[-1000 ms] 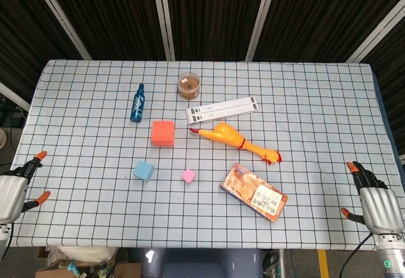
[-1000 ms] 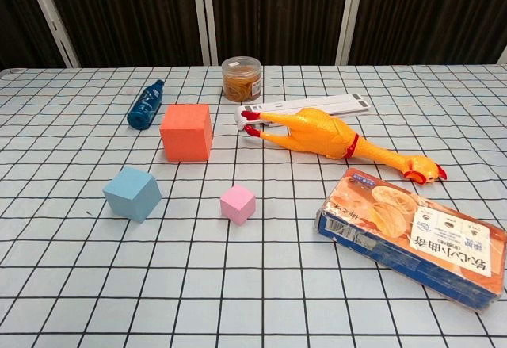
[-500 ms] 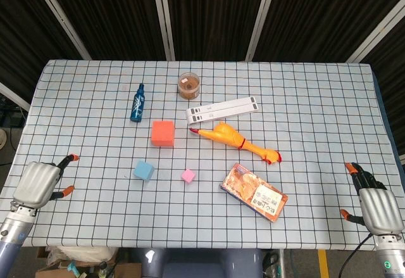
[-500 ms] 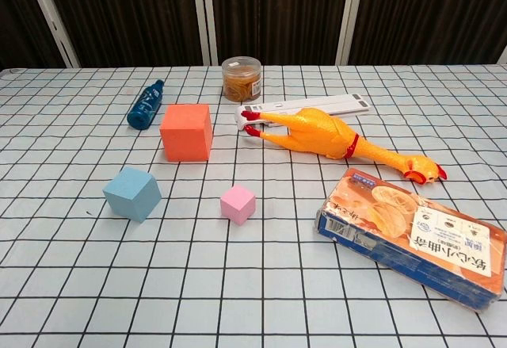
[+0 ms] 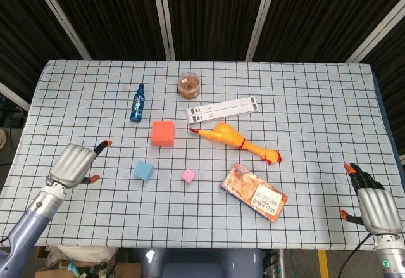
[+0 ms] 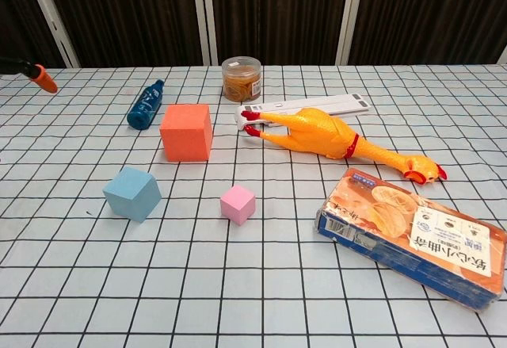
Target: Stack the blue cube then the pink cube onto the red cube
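A rubber chicken [image 5: 237, 140] lay right of the red cube [image 5: 163, 133], with a snack packet [image 5: 254, 192] nearer the front edge and a white strip [image 5: 223, 108] behind it. A blue bottle [image 5: 137, 102] lay left of a clear jar [image 5: 189, 85] holding brownish contents, hard to make out. The blue cube [image 5: 144, 170] and pink cube [image 5: 188, 176] sat apart on the tabletop [image 5: 316, 101], in front of the red cube. The left hand [image 5: 74, 164] hovered left of the blue cube, fingers apart and empty; the right hand [image 5: 370, 203], also spread and empty, sat at the tabletop's corner, partly cut off.
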Controlling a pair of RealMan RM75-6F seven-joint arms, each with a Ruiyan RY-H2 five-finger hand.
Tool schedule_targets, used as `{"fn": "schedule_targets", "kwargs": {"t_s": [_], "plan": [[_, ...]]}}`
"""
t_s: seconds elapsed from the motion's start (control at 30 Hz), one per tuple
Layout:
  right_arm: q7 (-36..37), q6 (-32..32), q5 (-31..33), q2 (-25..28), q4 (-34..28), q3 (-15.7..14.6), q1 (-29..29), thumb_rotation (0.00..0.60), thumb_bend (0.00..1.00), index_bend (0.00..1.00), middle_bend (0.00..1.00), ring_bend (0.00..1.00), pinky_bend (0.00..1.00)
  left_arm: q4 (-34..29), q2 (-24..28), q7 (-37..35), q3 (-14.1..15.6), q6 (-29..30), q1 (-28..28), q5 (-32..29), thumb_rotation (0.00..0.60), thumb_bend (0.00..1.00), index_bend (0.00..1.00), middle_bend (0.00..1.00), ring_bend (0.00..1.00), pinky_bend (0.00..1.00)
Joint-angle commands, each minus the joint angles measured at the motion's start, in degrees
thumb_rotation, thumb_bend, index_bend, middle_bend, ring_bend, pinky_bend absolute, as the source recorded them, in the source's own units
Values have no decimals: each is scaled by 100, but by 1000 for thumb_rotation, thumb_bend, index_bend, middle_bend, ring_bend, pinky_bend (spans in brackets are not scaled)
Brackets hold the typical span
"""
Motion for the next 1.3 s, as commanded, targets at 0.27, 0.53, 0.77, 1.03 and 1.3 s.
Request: {"fn": "schedule_targets", "kwargs": {"t_s": [0.27,0.53,0.77,1.03,1.3], "plan": [[74,-37,59,26,9,15,9,600,129,6,96,171,340,-197,-235,1191,-4,-533,-618,-1051,600,0,160,892,771,840],[91,-62,78,34,12,15,19,600,129,6,96,171,340,-81,-541,1466,110,-796,-954,-1733,600,33,184,892,771,840],[102,-70,111,35,20,23,21,600,129,6,96,171,340,163,-844,1302,156,-839,-1123,-1826,600,47,165,891,771,840],[139,-89,142,43,30,30,25,600,129,8,96,171,340,289,-1088,1357,194,-743,-1292,-1806,600,78,172,891,771,840],[201,-75,145,64,30,40,20,600,129,13,96,171,340,406,-1298,1584,256,-676,-1492,-2118,600,127,219,891,771,840]]}}
